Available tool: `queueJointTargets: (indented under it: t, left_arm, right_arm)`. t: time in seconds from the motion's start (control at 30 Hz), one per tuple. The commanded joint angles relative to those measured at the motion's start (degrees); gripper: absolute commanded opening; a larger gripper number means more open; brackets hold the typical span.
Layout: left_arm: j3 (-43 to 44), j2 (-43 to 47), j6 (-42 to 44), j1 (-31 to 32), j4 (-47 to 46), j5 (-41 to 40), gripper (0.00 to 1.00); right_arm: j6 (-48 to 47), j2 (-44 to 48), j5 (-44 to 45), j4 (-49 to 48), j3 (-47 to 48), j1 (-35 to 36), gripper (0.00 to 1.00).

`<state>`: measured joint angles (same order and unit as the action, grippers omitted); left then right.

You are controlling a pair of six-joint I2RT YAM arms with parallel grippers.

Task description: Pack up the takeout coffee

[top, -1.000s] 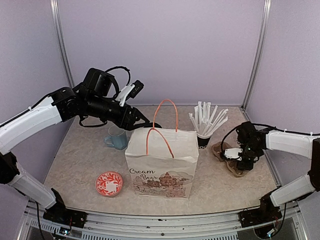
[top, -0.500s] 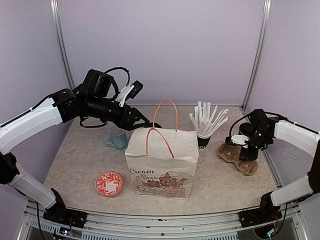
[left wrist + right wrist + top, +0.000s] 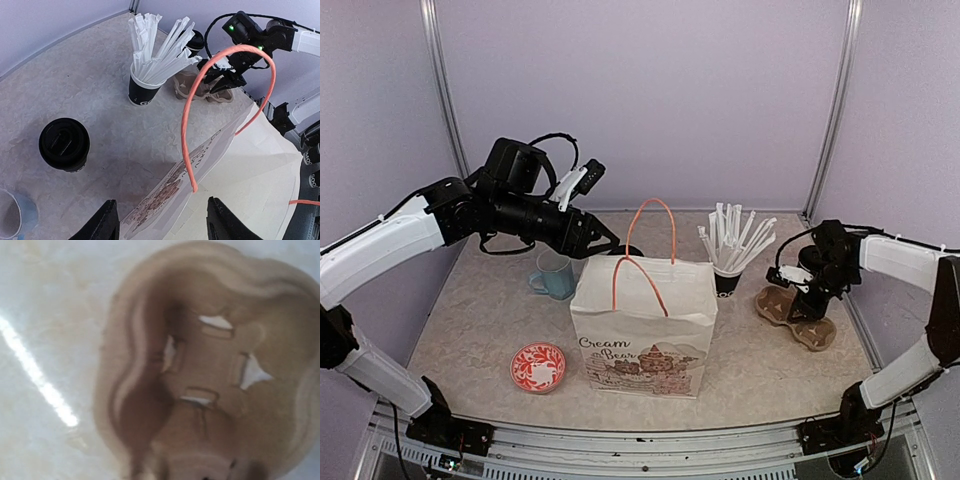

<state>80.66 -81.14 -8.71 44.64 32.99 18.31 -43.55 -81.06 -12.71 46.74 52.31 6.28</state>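
The left jaws were part open with nothing between them. Their two dark fingers were seen at the lower edge of the left wrist view, held in the air over the back edge of the paper bag. Above and left of them in that view, the takeout coffee stood upright on the tabletop with its black lid on. It stood just behind the bag and was held by nothing. The blue mug stood near it, toward the left of the top view. The bag was standing open at the centre of the top view, its orange handles raised.

The right jaws were part shut. They were lowered over the brown cup carrier at the right of the top view, and whether it was touched could not be told. The right wrist view was filled by one blurred pocket of that carrier, which was lying flat on the tabletop.

The black cup of white straws was seen upright between the bag and the carrier. A small red patterned dish was lying at the lower left of the top view, well apart from the coffee.
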Motion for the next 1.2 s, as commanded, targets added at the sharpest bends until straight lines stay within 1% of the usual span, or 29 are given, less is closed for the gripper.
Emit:
queueJointTargets:
  t: [0.0,0.1,0.23,0.43,0.73,1.03,1.17]
  left_arm:
    - [-0.33,1.11,-0.26,-0.24,-1.26,0.93,0.59]
    - [-0.38,0.82,-0.43,-0.25,-1.24,1.02,0.59]
    - [-0.6,0.72,-0.52,-0.25,-1.43,1.12,0.59]
    - [-1.08,0.21,-0.32,-0.29,-1.29,1.05,0.59]
    - [-1.43,0.2,0.0,-0.26,-1.3,0.84,0.59]
    - [-1.39,-0.33,-0.15,-0.26,-1.3,1.17,0.59]
    - [-1.24,-0.09,-0.04,-0.3,-0.96,1.09,0.59]
  right_arm:
    - [1.92,-1.85,0.44,-2.29,-0.05,-1.87,0.36]
    - [2.06,-3.19,0.83,-2.57,0.45,-2.66,0.36]
    - [2.18,-4.95,1.31,-2.78,1.31,-3.54,0.39]
    - [2.77,-7.35,-0.88,-1.41,2.84,-4.09,0.39]
    - [5.59,-7.74,0.48,-1.12,3.38,-4.09,0.42]
    - [8.62,-8.58,1.61,-1.46,4.02,-4.09,0.31]
    - [8.82,-8.34,0.74,-1.32,3.66,-4.11,0.31]
